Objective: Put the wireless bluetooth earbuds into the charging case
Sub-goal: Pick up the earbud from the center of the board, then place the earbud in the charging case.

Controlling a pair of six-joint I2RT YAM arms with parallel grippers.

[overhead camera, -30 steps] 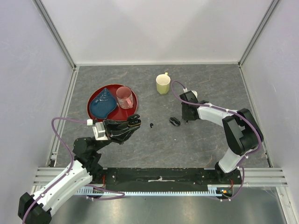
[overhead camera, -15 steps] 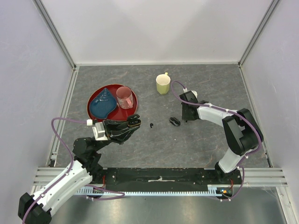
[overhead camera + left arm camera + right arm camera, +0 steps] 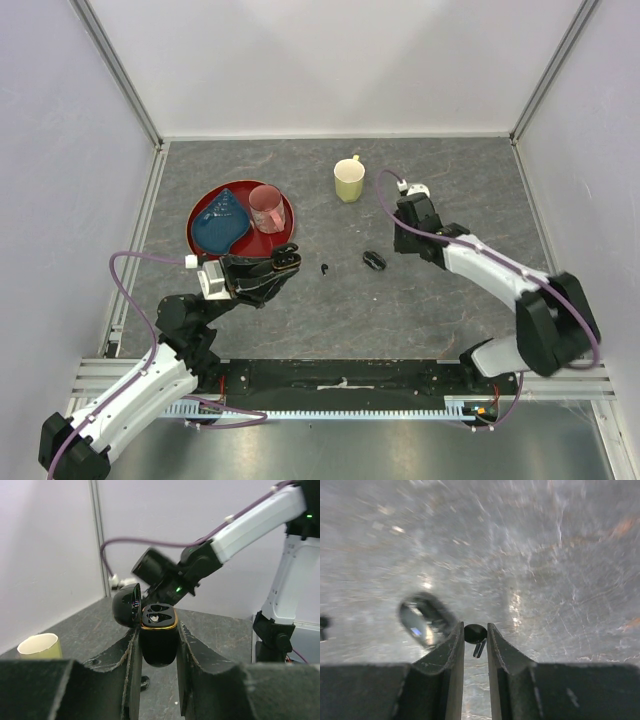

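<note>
The black charging case [image 3: 159, 642] with a gold rim is upright between the fingers of my left gripper [image 3: 157, 630], its lid [image 3: 125, 605] hinged open to the left. In the top view, the left gripper [image 3: 283, 262] holds the case above the table's left-centre. My right gripper [image 3: 475, 629] is shut on a tiny black earbud [image 3: 475, 632], whose short stem points down between the fingertips. In the top view, the right gripper [image 3: 399, 247] hovers right of centre. A second small earbud [image 3: 325, 268] lies on the table between the two grippers.
A larger glossy black oval pod [image 3: 373, 260] lies just left of the right gripper, blurred in the right wrist view [image 3: 424, 620]. A yellow mug [image 3: 348, 181] stands behind it. At the left is a red plate [image 3: 203, 240] with a blue dish and a pink cup [image 3: 266, 208].
The right gripper narrowed onto the earbud. The right arm then swung, its elbow moving out to the right and its wrist rising. The left arm and case have not moved.
</note>
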